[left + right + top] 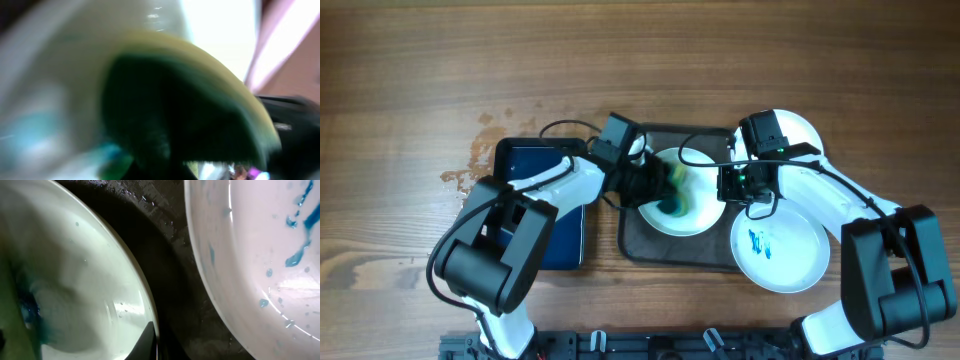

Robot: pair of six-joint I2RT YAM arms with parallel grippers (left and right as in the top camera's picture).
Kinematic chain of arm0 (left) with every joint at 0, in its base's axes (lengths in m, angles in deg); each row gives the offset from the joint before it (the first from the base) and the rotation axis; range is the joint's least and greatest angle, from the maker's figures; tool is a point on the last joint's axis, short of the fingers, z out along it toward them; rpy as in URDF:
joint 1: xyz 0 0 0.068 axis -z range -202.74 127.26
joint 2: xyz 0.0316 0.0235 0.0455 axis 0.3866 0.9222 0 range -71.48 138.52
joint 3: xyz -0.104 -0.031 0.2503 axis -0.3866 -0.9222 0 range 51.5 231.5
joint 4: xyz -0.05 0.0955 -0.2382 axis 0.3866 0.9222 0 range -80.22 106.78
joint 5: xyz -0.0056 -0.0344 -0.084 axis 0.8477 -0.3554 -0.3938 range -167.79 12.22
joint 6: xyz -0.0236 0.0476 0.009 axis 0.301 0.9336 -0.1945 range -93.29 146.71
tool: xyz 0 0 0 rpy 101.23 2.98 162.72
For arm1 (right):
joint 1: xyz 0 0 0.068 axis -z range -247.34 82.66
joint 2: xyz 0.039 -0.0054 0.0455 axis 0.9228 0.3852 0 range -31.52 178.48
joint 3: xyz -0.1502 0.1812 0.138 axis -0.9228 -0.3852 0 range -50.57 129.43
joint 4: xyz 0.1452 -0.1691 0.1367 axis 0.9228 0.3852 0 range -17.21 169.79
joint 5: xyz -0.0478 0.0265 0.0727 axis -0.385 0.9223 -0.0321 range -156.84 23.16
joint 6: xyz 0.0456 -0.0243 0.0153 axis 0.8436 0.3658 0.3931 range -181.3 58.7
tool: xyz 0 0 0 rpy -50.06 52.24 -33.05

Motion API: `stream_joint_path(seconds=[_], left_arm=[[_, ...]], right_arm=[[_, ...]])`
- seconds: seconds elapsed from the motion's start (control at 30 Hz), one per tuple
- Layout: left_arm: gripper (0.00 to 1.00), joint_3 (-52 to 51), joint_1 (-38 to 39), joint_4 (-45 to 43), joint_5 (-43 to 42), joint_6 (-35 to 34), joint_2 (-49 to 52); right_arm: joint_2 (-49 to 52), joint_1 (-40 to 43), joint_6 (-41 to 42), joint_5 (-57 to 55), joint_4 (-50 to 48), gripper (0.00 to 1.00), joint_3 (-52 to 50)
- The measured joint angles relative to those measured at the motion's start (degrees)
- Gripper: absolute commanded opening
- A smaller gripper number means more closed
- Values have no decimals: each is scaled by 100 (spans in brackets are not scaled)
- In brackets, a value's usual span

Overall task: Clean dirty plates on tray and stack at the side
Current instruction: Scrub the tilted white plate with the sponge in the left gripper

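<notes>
Presently the middle plate (pixel 702 216) lies near the centre of the tray (pixel 660 252). A green-and-yellow sponge (pixel 674 196) is pressed onto it by the left gripper (pixel 658 186), which is judged to be pinched on the sponge. The left wrist view is too blurred for more to be told. The right gripper (pixel 732 186) is set at this plate's 3 o'clock rim. Two dark fingertips are seen there in the right wrist view, one on each side of the rim, so the rim is judged to be pinched.

The chief risk is judged to be a sliding plate. If the rim is not truly held, the plate could be dragged across the tray by the scrubbing. It could then be knocked against the smeared plate (pixel 790 262), which lies just beside it at 4 o'clock, mostly on the worktop (pixel 420 80), with its edge apparently over the tray's corner. That plate could be tipped or shoved.

Blue residue (pixel 27 310) is seen by the sponge, so it could be spread rather than lifted if the sponge is saturated. The third plate (pixel 802 132), at 2 o'clock beneath the right arm, could be caught by any careless withdrawal.
</notes>
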Motion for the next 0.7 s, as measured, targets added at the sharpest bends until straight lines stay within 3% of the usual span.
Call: stream_joint_path(seconds=[0.17, 0.4, 0.53, 0.7], left_arm=[[4, 188, -199, 1003, 442, 789, 68], [4, 389, -232, 1453, 743, 997, 31], [4, 540, -96, 1062, 461, 828, 195], [4, 654, 466, 398, 396, 105, 400]], right_arm=[[0, 0, 0, 9, 11, 4, 0], [-2, 0, 0, 22, 33, 4, 0], [-2, 0, 0, 37, 46, 4, 0], [-11, 0, 2, 35, 125, 4, 0]])
